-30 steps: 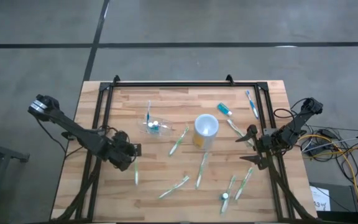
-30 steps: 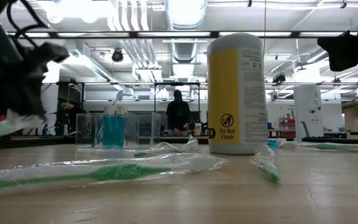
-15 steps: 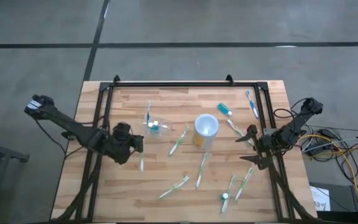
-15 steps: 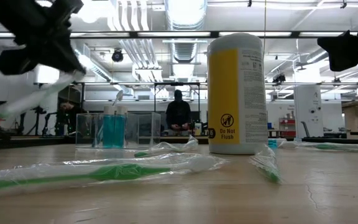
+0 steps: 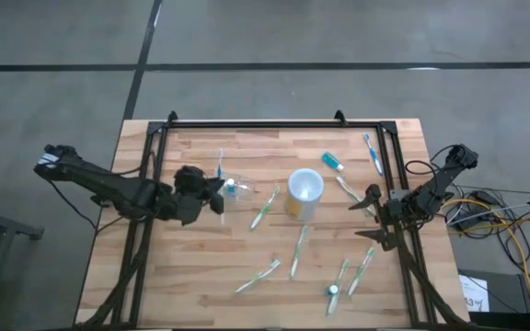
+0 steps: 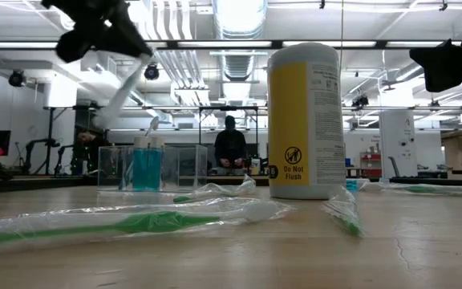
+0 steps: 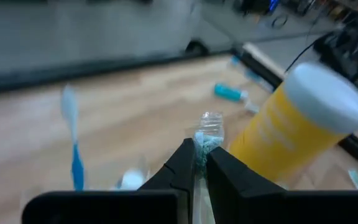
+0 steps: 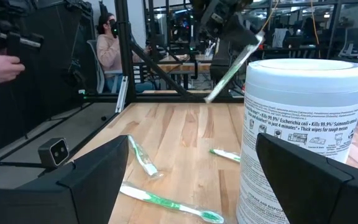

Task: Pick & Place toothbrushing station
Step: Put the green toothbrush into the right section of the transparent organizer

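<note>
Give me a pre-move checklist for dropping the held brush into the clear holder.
1. Grip: left tool shut on the wrapped toothbrush: ok.
2. Brush lifted off the table: ok, low view shows it in the air.
3. Brush tip lined up over the clear holder: cannot tell; the tool is right beside it.
4. Holder upright: ok in the low view.
5. Yellow canister clear of the holder: ok, stands apart.
6. Right tool out of the way: ok, open at the table's right edge.
</note>
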Controlling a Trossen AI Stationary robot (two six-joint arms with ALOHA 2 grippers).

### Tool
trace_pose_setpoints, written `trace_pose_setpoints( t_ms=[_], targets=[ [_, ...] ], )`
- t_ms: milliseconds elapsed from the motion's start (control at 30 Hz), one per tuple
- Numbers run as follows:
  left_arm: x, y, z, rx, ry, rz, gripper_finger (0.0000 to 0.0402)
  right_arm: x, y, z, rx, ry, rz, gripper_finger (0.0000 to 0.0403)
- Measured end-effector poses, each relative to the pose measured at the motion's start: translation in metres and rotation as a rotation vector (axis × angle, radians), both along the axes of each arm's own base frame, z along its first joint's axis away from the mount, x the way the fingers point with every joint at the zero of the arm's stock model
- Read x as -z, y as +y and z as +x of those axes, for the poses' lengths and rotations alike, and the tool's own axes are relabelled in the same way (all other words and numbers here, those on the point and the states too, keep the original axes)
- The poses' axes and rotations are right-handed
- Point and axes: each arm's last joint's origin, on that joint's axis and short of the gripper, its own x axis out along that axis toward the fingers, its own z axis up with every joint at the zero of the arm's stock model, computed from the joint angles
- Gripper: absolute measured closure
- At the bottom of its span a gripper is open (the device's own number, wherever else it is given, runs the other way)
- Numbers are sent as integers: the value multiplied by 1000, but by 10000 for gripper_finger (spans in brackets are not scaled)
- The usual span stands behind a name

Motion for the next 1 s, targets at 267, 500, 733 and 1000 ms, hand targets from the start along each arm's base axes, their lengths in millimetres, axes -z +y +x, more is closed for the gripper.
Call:
trace_pose_setpoints(
  t_ms=[267, 500, 733, 1000],
  targets=[
    [-6, 10, 20, -28, 43, 211, 373, 0, 0, 0, 0, 0, 0, 58],
    [-7, 23, 38, -70, 16, 258, 379, 0, 0, 0, 0, 1, -1, 53],
    [-7, 30, 57, -72, 16, 351, 375, 0, 0, 0, 0, 1, -1, 57],
    [11, 42, 72, -108, 83, 361, 375, 0, 0, 0, 0, 1, 0, 55]
  ],
)
